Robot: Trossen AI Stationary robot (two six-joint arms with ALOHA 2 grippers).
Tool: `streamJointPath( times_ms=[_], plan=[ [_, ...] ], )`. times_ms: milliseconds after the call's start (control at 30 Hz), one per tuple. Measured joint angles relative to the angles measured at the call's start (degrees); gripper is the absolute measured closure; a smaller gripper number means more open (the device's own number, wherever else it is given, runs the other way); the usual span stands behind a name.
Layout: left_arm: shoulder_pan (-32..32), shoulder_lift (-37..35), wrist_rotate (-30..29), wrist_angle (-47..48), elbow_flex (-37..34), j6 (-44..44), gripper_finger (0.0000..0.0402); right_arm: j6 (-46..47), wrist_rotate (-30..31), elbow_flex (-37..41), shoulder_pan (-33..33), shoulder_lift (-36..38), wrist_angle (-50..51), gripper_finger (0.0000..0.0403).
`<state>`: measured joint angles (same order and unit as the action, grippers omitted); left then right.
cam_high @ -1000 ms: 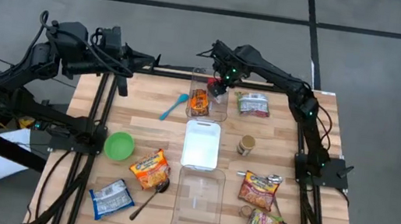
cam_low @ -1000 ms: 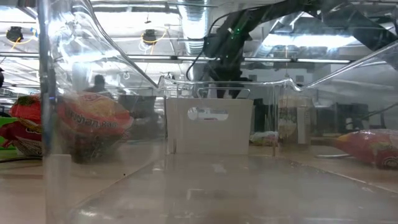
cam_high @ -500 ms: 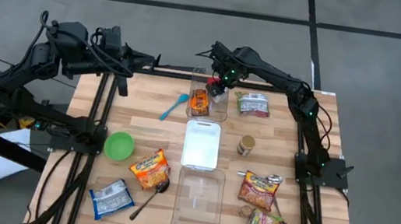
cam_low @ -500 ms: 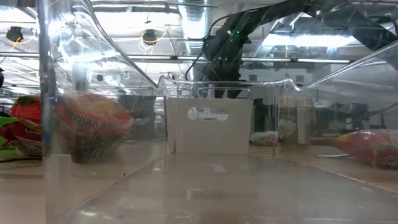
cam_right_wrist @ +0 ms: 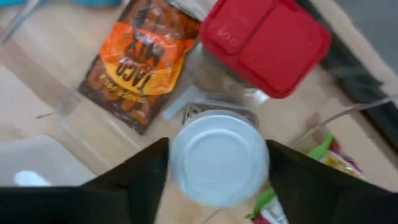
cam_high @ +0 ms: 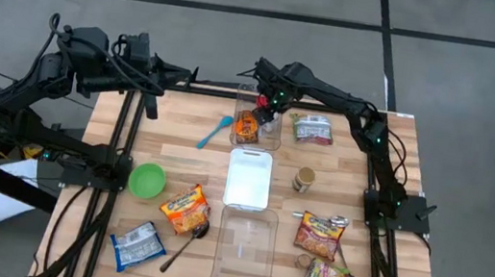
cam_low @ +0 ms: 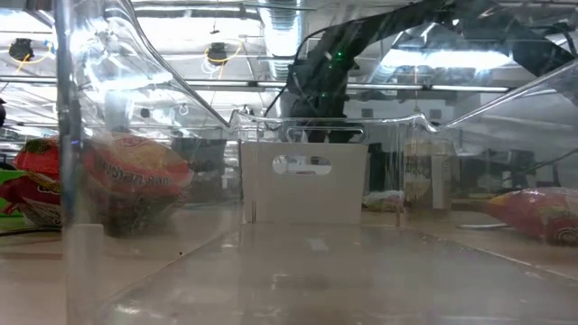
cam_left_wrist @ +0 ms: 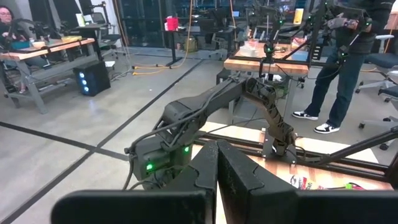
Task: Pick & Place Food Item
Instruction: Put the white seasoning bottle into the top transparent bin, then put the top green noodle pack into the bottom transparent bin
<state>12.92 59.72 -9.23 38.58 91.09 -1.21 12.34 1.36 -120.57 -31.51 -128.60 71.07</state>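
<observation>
Releasing white-lidded jar [cam_right_wrist: 217, 155] from my right jaws [cam_right_wrist: 217, 163], opening, over far clear bin [cam_high: 258, 118] for drop; left jaws [cam_left_wrist: 216, 180] pressed together, empty, parked off desk.

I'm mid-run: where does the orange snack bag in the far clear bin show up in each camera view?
High view: orange snack bag in the far clear bin, beside the right gripper.
Low view: not visible; the white bin blocks it.
Left wrist view: not in it.
Right wrist view: bag beyond the jar.
Shared landmark: the right gripper.
</observation>
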Motion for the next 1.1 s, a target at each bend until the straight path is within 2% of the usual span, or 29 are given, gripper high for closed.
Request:
streamJointPath(
  times_ms=[100,233,333,533,667,1100],
  plan=[
    [0.0,0.0,0.0,0.0,0.0,0.0,0.0399,-0.8,0.4,0.0,-0.2,0.0,-0.1,0.0094],
    [0.0,0.0,0.0,0.0,0.0,0.0,0.0399,-0.7,0.4,0.0,-0.1,0.5,-1.3,0.0078],
    [0.0,0.0,0.0,0.0,0.0,0.0,0.0399,-0.7,0.7,0.0,-0.1,1.4,-1.7,0.0084],
    [0.0,0.0,-0.1,0.0,0.0,0.0,0.0399,-0.8,6.6,0.0,-0.2,3.8,-1.5,0.0109],
    [0.0,0.0,-0.1,0.0,0.0,0.0,0.0399,-2.1,7.1,0.0,-0.5,6.0,-1.3,0.0120],
    [0.0,0.0,-0.3,0.0,0.0,0.2,0.0399,-6.4,7.3,0.0,-1.2,22.2,2.8,0.0122]
  ],
)
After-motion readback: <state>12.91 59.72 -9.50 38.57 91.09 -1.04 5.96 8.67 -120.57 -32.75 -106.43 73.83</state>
